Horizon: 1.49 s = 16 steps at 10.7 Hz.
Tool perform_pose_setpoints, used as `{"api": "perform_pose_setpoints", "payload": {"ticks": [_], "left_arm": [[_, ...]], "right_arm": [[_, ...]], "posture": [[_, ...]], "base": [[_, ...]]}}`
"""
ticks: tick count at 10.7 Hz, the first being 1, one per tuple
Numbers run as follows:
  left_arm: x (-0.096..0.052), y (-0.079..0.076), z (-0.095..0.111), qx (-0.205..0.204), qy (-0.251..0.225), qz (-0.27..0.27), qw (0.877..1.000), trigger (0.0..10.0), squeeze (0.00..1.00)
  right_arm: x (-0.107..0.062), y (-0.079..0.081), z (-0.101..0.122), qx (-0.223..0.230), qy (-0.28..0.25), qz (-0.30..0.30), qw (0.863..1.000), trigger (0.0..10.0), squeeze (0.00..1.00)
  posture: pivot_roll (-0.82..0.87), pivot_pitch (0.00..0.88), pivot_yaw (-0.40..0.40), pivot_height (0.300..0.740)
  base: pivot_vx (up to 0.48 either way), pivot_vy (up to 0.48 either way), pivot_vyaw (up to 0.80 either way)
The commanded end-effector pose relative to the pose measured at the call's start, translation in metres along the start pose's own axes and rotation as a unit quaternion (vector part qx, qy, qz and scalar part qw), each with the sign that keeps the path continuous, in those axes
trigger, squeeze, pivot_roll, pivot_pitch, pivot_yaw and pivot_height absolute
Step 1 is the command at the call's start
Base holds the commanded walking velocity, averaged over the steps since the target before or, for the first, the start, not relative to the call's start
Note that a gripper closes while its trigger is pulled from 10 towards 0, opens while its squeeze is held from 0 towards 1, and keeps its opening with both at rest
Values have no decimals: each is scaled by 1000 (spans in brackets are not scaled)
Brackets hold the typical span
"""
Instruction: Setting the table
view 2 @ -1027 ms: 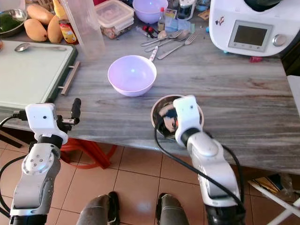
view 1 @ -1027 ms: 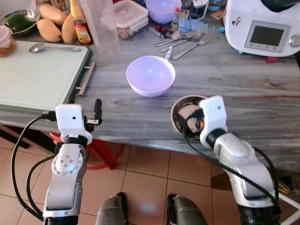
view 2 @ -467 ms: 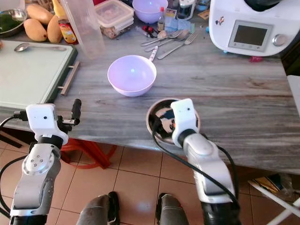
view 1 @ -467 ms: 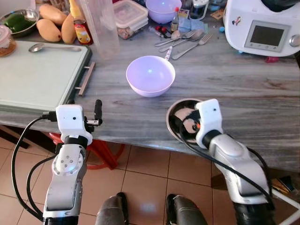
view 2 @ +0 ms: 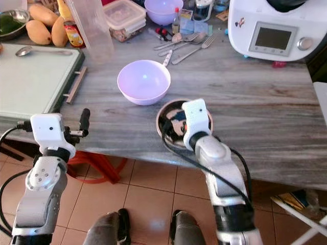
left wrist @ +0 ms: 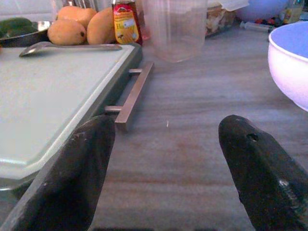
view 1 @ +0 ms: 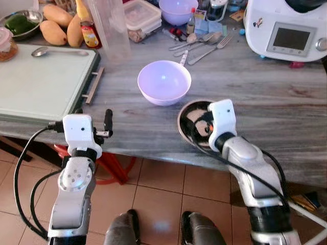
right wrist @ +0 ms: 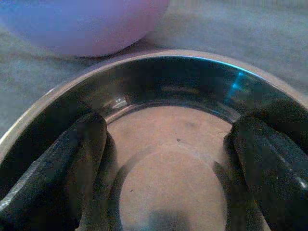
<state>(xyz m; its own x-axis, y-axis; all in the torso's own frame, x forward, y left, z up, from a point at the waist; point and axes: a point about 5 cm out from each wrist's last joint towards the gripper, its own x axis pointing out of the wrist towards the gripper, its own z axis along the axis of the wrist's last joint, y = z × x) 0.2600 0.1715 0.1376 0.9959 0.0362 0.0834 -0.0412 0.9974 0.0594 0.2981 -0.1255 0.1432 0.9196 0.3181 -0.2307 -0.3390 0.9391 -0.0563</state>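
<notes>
Right now the right gripper (right wrist: 159, 159) sits inside the steel bowl (view 1: 190, 122), its jaws spread wide and both black fingers reaching down into it. Judging by that, the spread is not a hold: pushing from inside against a smooth, curved metal wall slides the bowl along the bench where a pinch on the thin rim might slip. The bowl is near the front edge of the bench (view 1: 265, 97), just beside the lilac bowl (view 1: 164, 81) and seemingly not quite touching it, a sensible spot for a place setting within the arm's reach.

The steel bowl is round, shallow and mirror-bright, its flat bottom throwing back a dull pinkish reflection. The lilac one is matte plastic, deeper, with a soft rounded lip. Grey wood-grain streaks run across the bench.

The left gripper (left wrist: 166, 139) hovers low at the bench's near edge with jaws spread and nothing between them, pointed along the surface toward the pale green board (view 1: 41, 76) and its bar handle (left wrist: 132, 94). It looks parked clear of the work.

Forks and spoons (view 1: 202, 45) lie in a loose heap farther back, likely the next items for the setting.
</notes>
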Motion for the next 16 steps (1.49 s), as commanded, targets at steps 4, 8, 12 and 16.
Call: {"api": "perform_pose_setpoints", "payload": {"ticks": [4,8,12,16], "left_arm": [[-5,0,-8,11,27,11,1000,10000,0],[-2,-4,-10,8,29,13,999,10000,0],[4,-9,-9,2,24,6,1000,10000,0],[6,-11,-10,-3,22,7,1000,10000,0]], "right_arm": [[-6,1,6,17,-43,-1,999,10000,0],[-39,3,9,23,-128,-25,991,10000,0],[-42,-1,6,9,-142,-58,988,10000,0],[-41,-6,11,5,-164,-80,983,10000,0]], "posture": [[-13,215,31,740],[-29,182,26,740],[-40,155,25,740],[-44,160,17,740]], "base": [[0,0,0],[-62,0,0],[-334,0,0],[-377,0,0]]}}
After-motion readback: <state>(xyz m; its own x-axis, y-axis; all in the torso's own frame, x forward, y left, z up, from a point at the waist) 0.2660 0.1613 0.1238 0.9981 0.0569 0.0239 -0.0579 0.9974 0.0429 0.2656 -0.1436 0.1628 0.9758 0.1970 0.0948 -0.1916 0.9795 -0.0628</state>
